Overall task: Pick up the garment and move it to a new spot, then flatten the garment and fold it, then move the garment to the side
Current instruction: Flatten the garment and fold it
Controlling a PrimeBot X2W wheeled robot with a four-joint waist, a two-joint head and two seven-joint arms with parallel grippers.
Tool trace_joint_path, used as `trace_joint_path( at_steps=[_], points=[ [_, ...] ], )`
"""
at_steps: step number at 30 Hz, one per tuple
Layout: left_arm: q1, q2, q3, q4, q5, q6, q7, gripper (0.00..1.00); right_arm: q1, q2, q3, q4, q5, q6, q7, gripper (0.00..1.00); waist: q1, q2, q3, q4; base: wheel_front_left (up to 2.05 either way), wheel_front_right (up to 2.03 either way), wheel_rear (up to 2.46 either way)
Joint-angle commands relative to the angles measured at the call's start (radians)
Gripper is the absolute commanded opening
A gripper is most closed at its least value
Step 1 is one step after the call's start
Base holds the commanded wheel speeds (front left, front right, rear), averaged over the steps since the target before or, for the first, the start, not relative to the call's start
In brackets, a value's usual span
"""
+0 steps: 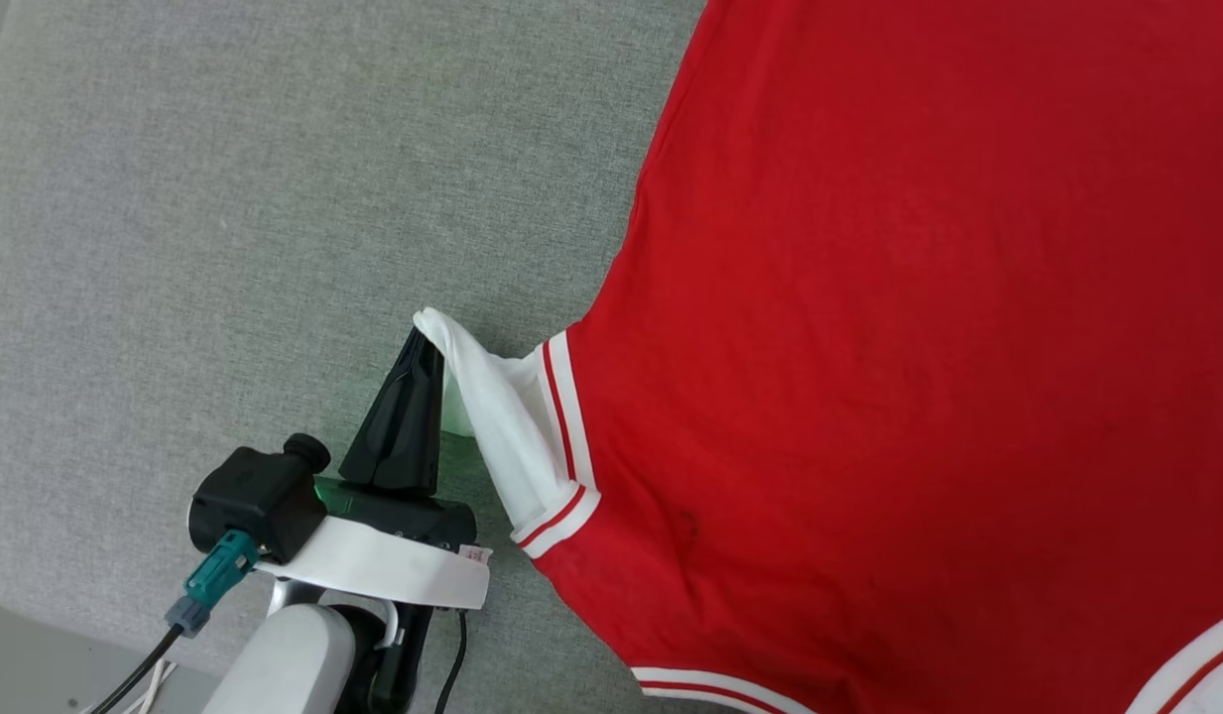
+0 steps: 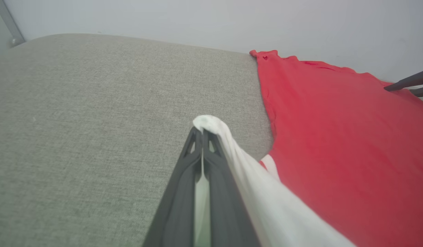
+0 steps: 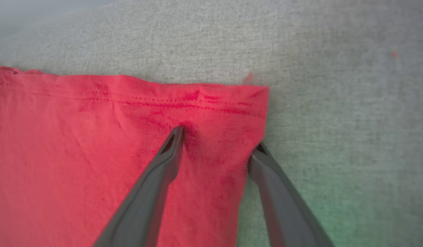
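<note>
On my left, the left pincer is squeezed shut on the tip of the white sleeve, which is pulled out to a point over the grey counter. The garment lies spread out, red, to the right of it. At a hem corner, my right pincer stands wide open. One finger rests on the red cloth and the other is at its edge, holding nothing.

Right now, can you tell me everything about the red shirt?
The shirt is soft-looking red cloth with a white sleeve and red-white striped trim, lying spread flat on the grey fabric surface. The left gripper is shut on its sleeve tip, holding it raised. The right gripper, open, straddles a hem corner.
</note>
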Motion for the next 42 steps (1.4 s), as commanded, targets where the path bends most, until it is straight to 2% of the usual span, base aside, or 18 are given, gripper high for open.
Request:
trace_joint_path(
  at_steps=[1,3,9,17,24,29,30,33,38,41,42],
  points=[
    [-0.015,-0.004,0.005,0.003,0.003,-0.005,-0.006,0.00,0.063,0.048,0.005,0.066,-0.014,-0.001,0.042,0.00,-0.0001,0.0000,0.003,0.001,0.00,0.00,0.00],
    [-0.018,-0.008,0.010,0.013,0.007,-0.012,-0.006,0.00,0.069,0.064,-0.003,0.070,-0.024,-0.001,0.060,0.00,-0.0001,0.0000,0.001,0.001,0.00,0.00,0.00],
    [-0.001,-0.017,0.032,0.037,0.017,-0.025,-0.007,0.00,0.051,0.044,0.014,0.006,-0.051,-0.001,0.015,0.00,-0.0001,0.0000,-0.033,-0.014,0.00,0.00,0.00],
    [0.048,0.003,0.070,0.109,0.001,-0.021,-0.005,0.00,0.093,-0.016,0.121,-0.078,-0.025,-0.001,-0.050,0.00,-0.0001,0.0000,-0.169,-0.099,0.00,0.00,0.00],
    [0.124,0.049,0.124,0.156,-0.035,0.003,0.016,0.00,0.286,-0.094,0.248,-0.225,0.064,-0.001,-0.050,0.00,-0.0001,0.0000,-0.286,-0.220,0.00,0.00,0.00],
    [0.180,0.076,0.163,0.173,-0.061,0.023,0.025,0.00,0.519,-0.127,0.260,-0.352,0.137,-0.001,-0.034,0.00,-0.0001,0.0000,-0.335,-0.299,0.00,0.00,0.00],
    [0.197,0.083,0.175,0.179,-0.070,0.031,0.029,0.00,0.631,-0.130,0.248,-0.393,0.154,-0.001,-0.031,0.00,-0.0001,0.0000,-0.350,-0.324,0.00,0.00,0.00],
    [0.220,0.095,0.189,0.187,-0.081,0.037,0.034,0.00,0.796,-0.102,0.232,-0.447,0.174,-0.001,-0.008,0.00,-0.0001,0.0000,-0.372,-0.358,0.00,0.00,0.00],
    [0.252,0.104,0.198,0.192,-0.095,0.043,0.045,0.00,1.050,-0.014,0.174,-0.512,0.196,-0.001,0.041,0.00,-0.0001,0.0000,-0.403,-0.393,0.00,0.00,0.00],
    [0.263,0.109,0.199,0.188,-0.098,0.046,0.053,0.00,1.141,0.035,0.145,-0.536,0.193,-0.001,0.061,0.00,-0.0001,0.0000,-0.402,-0.409,0.00,0.00,0.00],
    [0.262,0.111,0.197,0.187,-0.099,0.045,0.058,0.00,1.152,0.052,0.138,-0.545,0.195,-0.001,0.062,0.21,-0.0001,0.0000,-0.399,-0.413,0.00,0.00,0.00]
  ],
)
